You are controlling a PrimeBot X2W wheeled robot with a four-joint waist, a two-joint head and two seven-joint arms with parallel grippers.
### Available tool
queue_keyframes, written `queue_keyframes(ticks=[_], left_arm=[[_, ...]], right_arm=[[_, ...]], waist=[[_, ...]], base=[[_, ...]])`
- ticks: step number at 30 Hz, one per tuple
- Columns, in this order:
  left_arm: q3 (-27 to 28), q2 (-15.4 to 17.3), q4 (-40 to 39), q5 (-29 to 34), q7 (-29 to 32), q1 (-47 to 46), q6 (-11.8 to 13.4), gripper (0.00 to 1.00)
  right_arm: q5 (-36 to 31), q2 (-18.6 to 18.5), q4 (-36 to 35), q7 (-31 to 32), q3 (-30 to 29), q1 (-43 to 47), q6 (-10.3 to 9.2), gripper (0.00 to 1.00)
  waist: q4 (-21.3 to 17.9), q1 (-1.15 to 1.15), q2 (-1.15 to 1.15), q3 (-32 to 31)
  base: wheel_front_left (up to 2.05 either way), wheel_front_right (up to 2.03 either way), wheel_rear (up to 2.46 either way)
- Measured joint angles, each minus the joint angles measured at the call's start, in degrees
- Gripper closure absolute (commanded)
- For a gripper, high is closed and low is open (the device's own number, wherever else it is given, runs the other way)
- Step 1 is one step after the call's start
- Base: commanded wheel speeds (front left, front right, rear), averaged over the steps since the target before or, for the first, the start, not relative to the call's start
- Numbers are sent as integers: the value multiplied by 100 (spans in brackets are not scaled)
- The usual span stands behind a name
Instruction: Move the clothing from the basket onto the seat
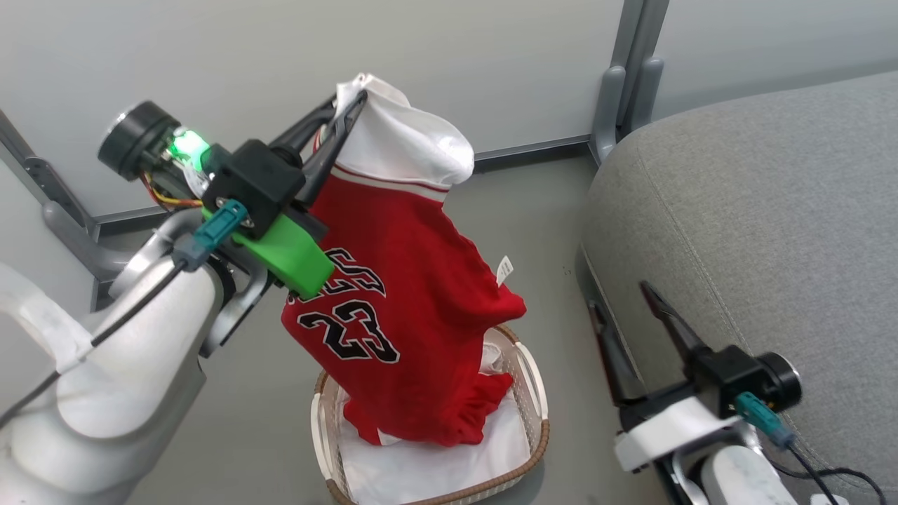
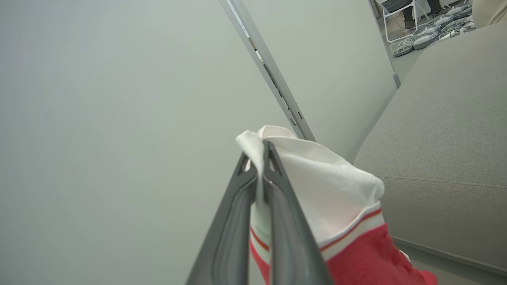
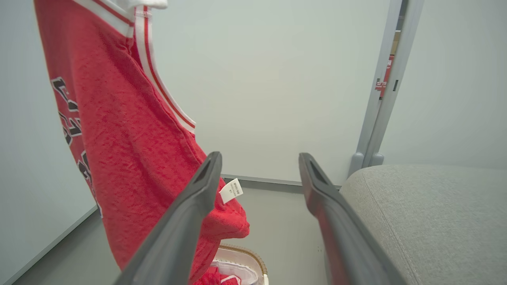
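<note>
With our left fingers (image 2: 287,221) clamped on the white top of the jersey (image 1: 393,280) and our right fingers (image 3: 190,213) spread empty, its hem hangs in the basket (image 1: 537,414) beside the seat (image 1: 758,210) and could tip it.

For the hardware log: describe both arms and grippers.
Left gripper: two long dark-grey fingers, black housing, green bracket, teal plug with black cable, glowing green light, pale grey-white forearm. Right gripper: same dark fingers, black housing, white bracket, teal plug, black cable.
</note>
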Motion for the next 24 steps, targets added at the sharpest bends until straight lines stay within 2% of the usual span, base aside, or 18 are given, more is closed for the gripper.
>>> queue_keyframes(ticks=[9, 16, 24], left_arm=[[-91, -49, 13, -121, -27, -243, 0, 100], [-270, -137, -57, -155, -67, -250, 0, 100], [-397, -224, -185, -155, -66, -268, 0, 100]], right_arm=[[2, 4, 133, 0, 1043, -835, 0, 0], [-15, 4, 1012, -1, 1735, -1734, 0, 0], [502, -157, 2163, -1, 2602, -2798, 1, 0]], waist=[[-44, 0, 0, -27], [45, 0, 0, -86], [145, 0, 0, -167]], base=[[0, 0, 0], [0, 0, 0], [0, 0, 0]])
